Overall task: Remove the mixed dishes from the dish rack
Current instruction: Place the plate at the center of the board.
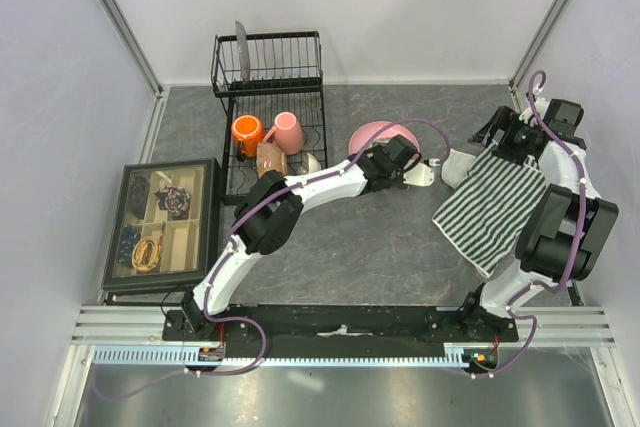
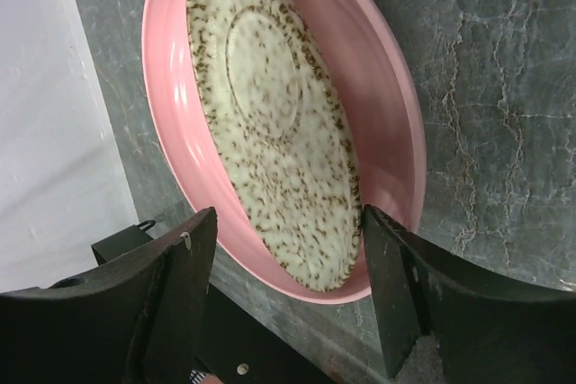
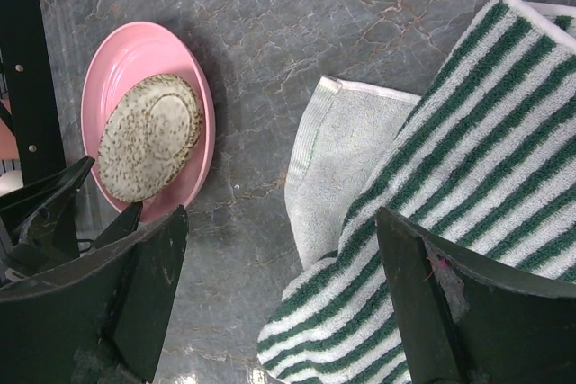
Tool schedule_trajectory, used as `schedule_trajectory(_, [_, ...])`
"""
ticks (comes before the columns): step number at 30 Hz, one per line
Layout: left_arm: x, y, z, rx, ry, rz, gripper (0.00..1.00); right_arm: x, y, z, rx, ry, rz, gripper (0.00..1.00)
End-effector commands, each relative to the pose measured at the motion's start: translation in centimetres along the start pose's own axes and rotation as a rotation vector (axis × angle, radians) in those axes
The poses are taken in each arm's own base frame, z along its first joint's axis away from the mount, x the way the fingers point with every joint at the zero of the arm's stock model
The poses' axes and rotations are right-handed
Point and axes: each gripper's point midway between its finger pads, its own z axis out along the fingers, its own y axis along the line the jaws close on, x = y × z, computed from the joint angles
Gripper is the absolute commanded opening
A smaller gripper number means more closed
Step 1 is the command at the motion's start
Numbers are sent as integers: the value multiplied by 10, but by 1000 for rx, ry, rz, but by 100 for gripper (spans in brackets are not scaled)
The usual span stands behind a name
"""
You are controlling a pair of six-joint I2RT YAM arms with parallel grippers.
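Both stand apart: my left pincer [image 2: 288, 227] over the pink dish [image 2: 279, 105], my right pincer [image 3: 281, 222] right of it. Dish seems stiff, glossy, breakable; I'd pinch its rim.

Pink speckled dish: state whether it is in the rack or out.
Out. The pink speckled dish lies flat on the grey table, right of the dish rack and apart from it.
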Motion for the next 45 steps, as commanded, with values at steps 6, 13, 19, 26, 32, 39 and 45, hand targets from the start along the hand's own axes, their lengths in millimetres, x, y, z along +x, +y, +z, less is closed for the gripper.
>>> schedule_trajectory(6, [-18, 25, -13, -23, -72, -77, 78, -4, -4, 0, -19, -17, 7, 93])
schedule_trajectory(13, [-24, 50, -35, -77, -89, -135, 78, -3, -5, 1, -23, -14, 12, 93])
schedule_trajectory(19, [-29, 90, -72, -151, -148, -252, 79, -5, -5, -1, -16, -20, 7, 93])
schedule_trajectory(26, [-21, 140, -133, -242, -213, -380, 85, -6, -4, -3, -17, -25, -1, 98])
schedule_trajectory(32, [-1, 183, -182, -315, -280, -538, 85, -6, -2, -3, -24, -26, -7, 98])
schedule_trajectory(39, [34, 238, -258, -384, -403, -764, 87, -6, -2, -3, -26, -26, -3, 98])
schedule_trajectory(45, [88, 274, -289, -471, -378, -914, 88, -2, -3, 0, -35, -15, 6, 98])
